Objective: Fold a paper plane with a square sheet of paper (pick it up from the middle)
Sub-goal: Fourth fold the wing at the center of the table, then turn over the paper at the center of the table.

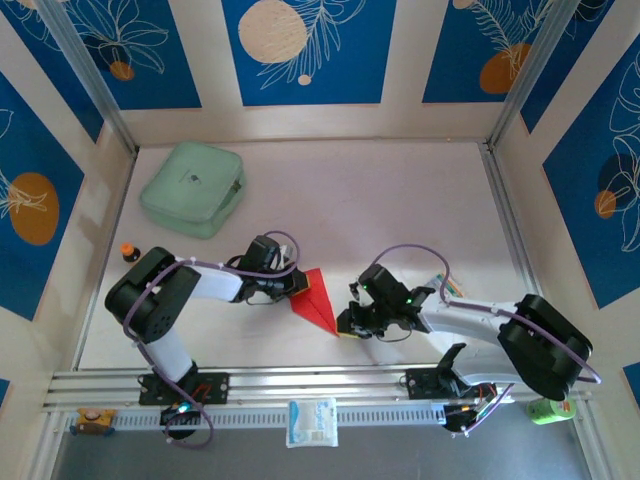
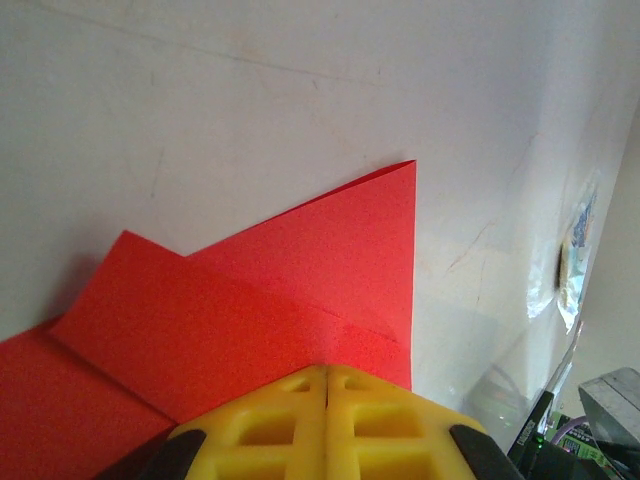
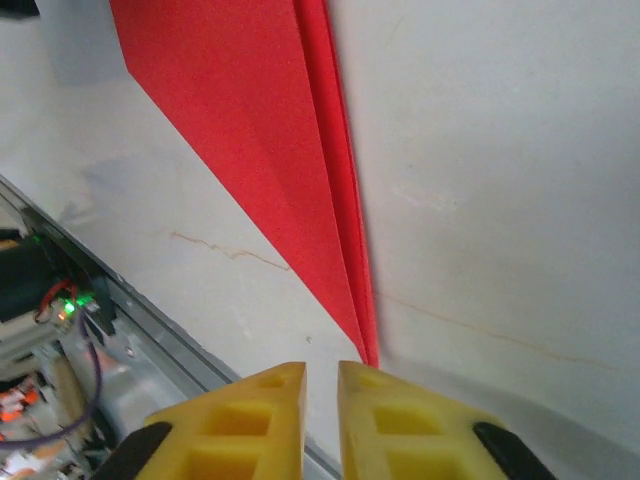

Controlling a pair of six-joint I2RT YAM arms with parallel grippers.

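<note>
The red paper (image 1: 316, 298) lies mid-table, folded into a narrow pointed dart, the paper plane. My left gripper (image 1: 293, 285) sits at its upper left edge. In the left wrist view the yellow fingers are shut flush together, and the left gripper (image 2: 327, 370) has its tips down on the creased red sheet (image 2: 300, 280). My right gripper (image 1: 345, 322) is at the dart's near point. Seen from the right wrist, the right gripper (image 3: 320, 375) stands open by a narrow gap with nothing in it. The red point (image 3: 240, 130) ends just ahead of its right finger.
A mint-green case (image 1: 192, 187) rests at the back left and a small orange-capped bottle (image 1: 129, 252) at the left edge. A white packet (image 1: 311, 421) lies on the front rail (image 1: 320, 380). A clear plastic bag (image 1: 450, 285) lies just behind the right arm.
</note>
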